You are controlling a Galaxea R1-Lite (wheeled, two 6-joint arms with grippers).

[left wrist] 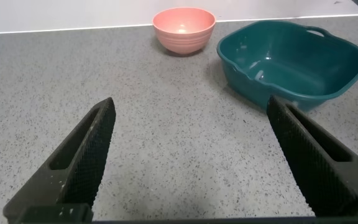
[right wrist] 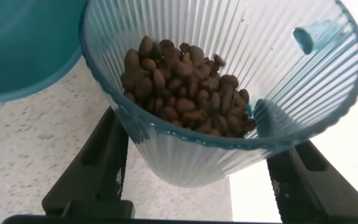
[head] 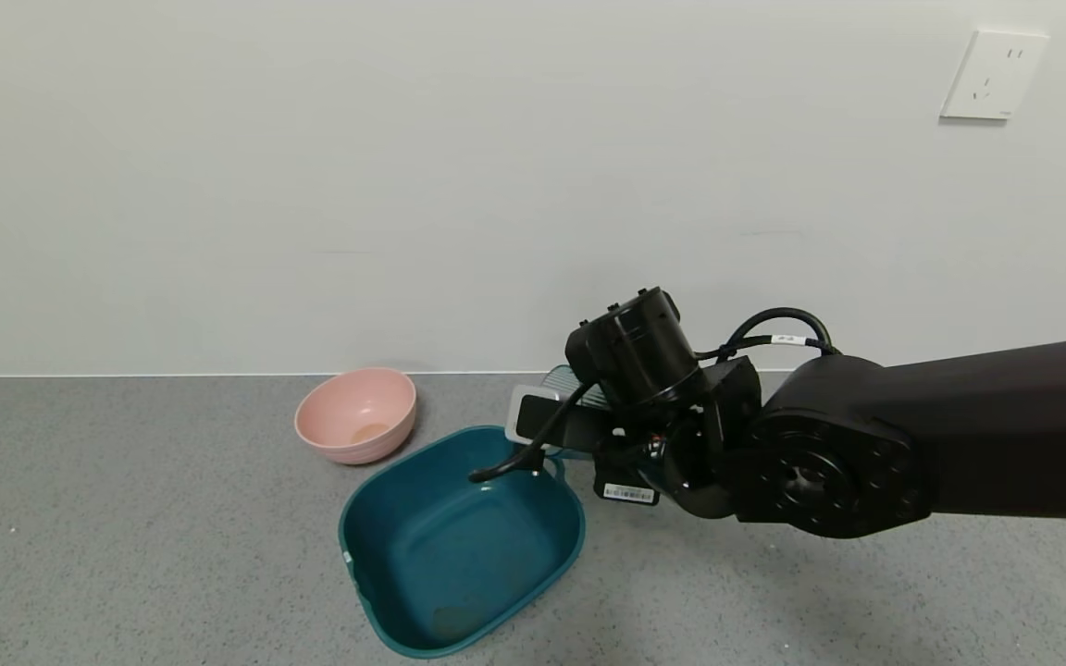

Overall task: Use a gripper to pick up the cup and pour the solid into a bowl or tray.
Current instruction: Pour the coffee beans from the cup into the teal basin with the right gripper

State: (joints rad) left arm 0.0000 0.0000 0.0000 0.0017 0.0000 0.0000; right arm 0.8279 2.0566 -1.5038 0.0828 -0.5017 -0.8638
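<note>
My right gripper [right wrist: 194, 155] is shut on the ribbed blue-grey cup [right wrist: 229, 74] and holds it tilted beside the far rim of the teal tub [head: 459, 546]. In the head view the cup [head: 563, 379] peeks out behind the black wrist. The brown bean-like solid [right wrist: 185, 87] lies heaped inside the cup. The tub's inside looks bare in the head view, and its rim also shows in the right wrist view [right wrist: 23, 50]. My left gripper [left wrist: 191, 162] is open and empty over the bare counter, well short of the tub [left wrist: 291, 59].
A small pink bowl [head: 357, 413] stands behind the tub to the left, near the wall; it also shows in the left wrist view [left wrist: 184, 28]. The grey speckled counter [head: 126, 536] runs to a white wall with a socket [head: 994, 74].
</note>
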